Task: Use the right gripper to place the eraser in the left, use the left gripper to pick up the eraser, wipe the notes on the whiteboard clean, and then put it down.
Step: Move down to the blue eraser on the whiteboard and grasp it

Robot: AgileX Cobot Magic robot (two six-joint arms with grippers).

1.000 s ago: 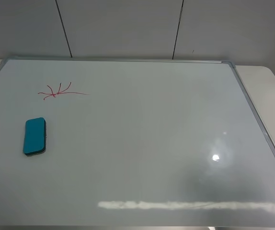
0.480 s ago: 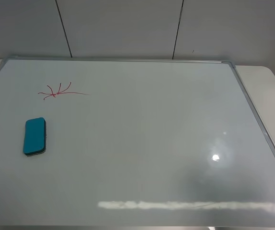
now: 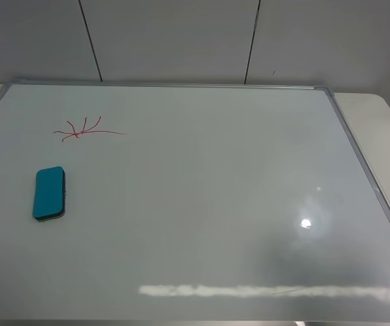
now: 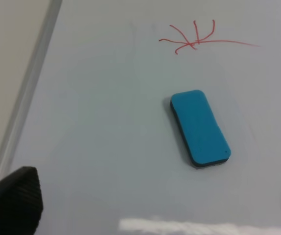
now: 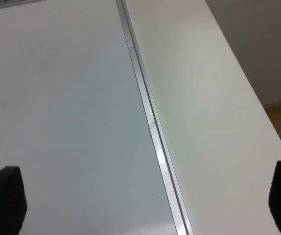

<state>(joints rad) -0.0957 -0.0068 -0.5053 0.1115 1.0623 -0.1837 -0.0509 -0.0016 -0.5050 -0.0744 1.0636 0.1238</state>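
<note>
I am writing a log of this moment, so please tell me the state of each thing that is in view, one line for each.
whiteboard: lying flat, not wiped clean.
notes: unwiped, red lines whole.
eraser: lying flat on the whiteboard, teal side up, not held, apart from the notes.
left gripper: fingers open, empty.
right gripper: fingers open, empty.

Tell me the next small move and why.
Probably lower the left gripper toward the eraser: it lies free at the left of the whiteboard, the red notes near it are unwiped, and the gripper is open and empty above it.
</note>
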